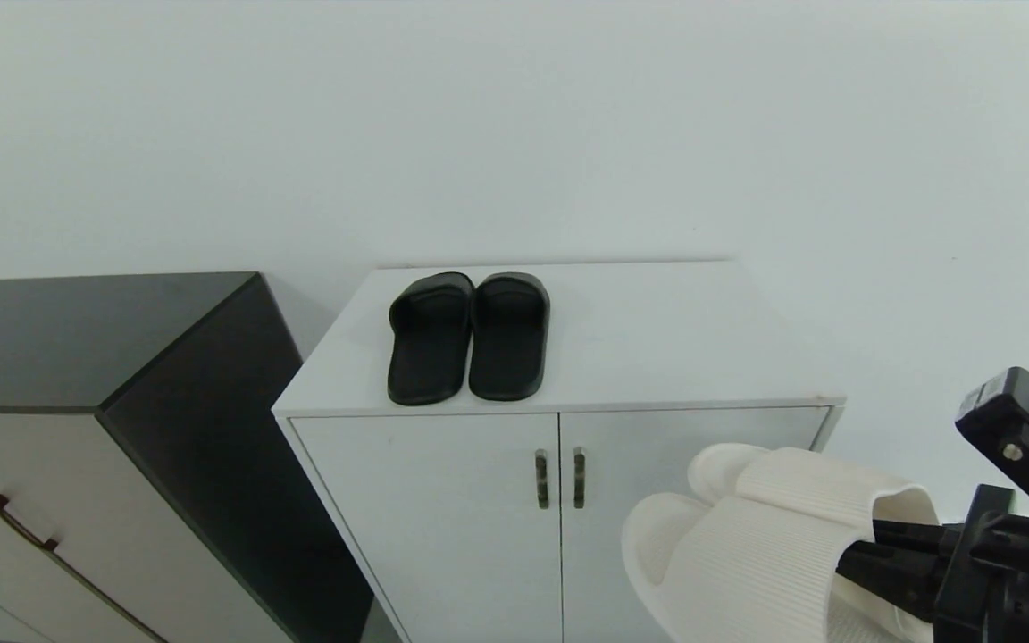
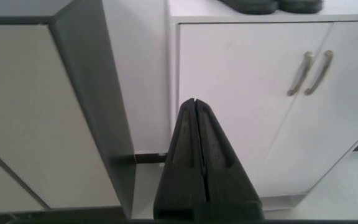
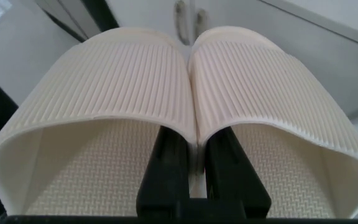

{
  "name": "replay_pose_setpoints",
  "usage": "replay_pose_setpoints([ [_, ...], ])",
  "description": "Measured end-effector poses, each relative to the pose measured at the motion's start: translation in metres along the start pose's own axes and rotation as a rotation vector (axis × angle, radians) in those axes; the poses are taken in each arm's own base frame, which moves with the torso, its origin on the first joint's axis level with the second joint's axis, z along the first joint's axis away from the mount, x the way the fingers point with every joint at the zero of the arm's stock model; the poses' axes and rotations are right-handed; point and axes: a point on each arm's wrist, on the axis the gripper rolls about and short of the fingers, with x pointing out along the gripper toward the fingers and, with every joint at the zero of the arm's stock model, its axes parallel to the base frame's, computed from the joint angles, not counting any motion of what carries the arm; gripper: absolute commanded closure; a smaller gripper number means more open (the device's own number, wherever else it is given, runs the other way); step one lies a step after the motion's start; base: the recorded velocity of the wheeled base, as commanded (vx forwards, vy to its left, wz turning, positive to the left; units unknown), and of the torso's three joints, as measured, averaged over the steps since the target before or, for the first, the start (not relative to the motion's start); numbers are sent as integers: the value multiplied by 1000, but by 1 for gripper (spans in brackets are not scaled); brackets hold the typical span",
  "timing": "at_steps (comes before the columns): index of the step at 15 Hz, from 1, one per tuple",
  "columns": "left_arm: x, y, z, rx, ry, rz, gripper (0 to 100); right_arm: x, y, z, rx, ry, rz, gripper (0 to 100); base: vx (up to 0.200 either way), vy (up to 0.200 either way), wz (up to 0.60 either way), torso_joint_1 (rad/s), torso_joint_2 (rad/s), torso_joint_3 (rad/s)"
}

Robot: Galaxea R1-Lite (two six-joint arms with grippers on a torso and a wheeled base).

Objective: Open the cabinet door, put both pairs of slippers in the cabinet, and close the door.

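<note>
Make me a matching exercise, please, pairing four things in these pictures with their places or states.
Things:
1. black slippers
2. cream slippers
3. cabinet doors
4. left tool

Places or states:
A. closed, on the cabinet's front
B. shut, holding nothing
C. on top of the white cabinet
D. clamped by the right tool

Pairs: 1-C, 2-D, 3-A, 4-B.

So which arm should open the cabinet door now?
Left. The left gripper is shut and empty, facing the closed cabinet doors and their handles. The right gripper is shut on the white slippers.
</note>
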Motion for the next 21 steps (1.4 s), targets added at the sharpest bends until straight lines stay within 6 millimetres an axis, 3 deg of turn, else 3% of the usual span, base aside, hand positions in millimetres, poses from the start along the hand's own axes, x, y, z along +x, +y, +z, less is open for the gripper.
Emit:
replay_pose_setpoints([
  [12, 0, 0, 0, 1, 0, -1, 100, -2, 0, -13, -32, 35, 80, 100, 0, 0, 0, 0, 0, 0],
  [21, 0, 0, 0, 2, 0, 5, 100, 1, 0, -22, -70, 30, 94, 100, 0, 0, 0, -174, 450, 269],
])
